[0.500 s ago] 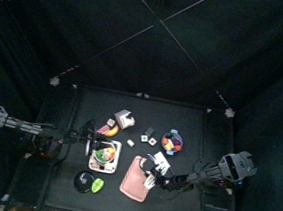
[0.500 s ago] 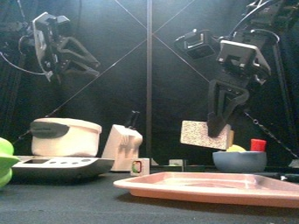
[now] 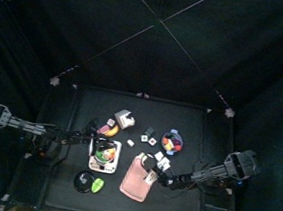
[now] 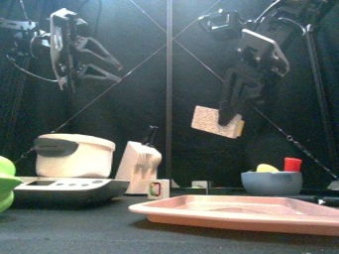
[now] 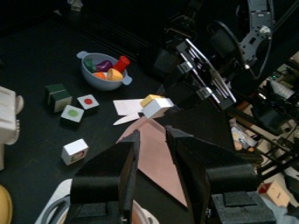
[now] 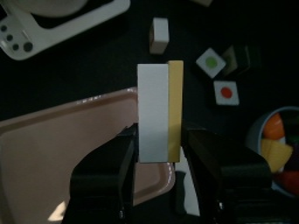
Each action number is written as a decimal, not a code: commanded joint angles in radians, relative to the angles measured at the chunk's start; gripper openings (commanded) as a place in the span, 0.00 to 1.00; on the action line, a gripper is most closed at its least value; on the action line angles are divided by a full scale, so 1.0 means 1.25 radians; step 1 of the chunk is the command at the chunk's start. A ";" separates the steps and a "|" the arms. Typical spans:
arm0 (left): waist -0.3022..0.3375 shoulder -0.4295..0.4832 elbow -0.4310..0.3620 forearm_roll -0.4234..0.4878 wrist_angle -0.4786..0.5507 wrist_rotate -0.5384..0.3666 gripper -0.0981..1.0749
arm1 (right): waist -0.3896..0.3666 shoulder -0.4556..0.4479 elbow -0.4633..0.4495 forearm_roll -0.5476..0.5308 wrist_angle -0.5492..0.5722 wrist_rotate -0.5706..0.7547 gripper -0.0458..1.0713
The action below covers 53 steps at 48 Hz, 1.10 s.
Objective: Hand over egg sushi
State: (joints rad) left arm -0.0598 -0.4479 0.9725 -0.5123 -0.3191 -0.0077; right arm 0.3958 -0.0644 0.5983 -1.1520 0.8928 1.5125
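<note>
The right gripper (image 6: 156, 150) is pinching the egg sushi (image 6: 159, 109), a white block with a yellow slab along one side, its two jaws pressing on the piece's lower end. In the front view the egg sushi (image 4: 216, 121) is hanging tilted in the air below that gripper (image 4: 228, 104), well above the pink tray (image 4: 239, 210). Beneath the held piece, the tray's rim (image 6: 70, 118) is showing, with small sushi blocks (image 6: 215, 61) and a bowl (image 6: 271, 140) lying beyond it. The left gripper (image 5: 156, 144) is hovering near the tray's other side, jaws spread and holding nothing, though the view is dim. A pot is standing below the left arm.
</note>
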 commanded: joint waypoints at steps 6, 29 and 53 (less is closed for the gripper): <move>-0.025 0.082 -0.087 -0.004 0.004 0.001 0.72 | 0.005 -0.027 -0.015 -0.142 0.025 0.001 0.54; -0.027 0.164 -0.131 -0.056 -0.065 -0.066 0.97 | 0.004 -0.011 -0.010 -0.263 0.032 0.000 0.54; -0.009 0.253 -0.205 -0.036 -0.096 -0.082 0.97 | 0.005 -0.007 -0.012 -0.263 0.029 0.000 0.54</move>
State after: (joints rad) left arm -0.0767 -0.1350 0.7501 -0.5614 -0.4295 -0.1120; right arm 0.3988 -0.0583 0.5998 -1.4742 0.9265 1.5110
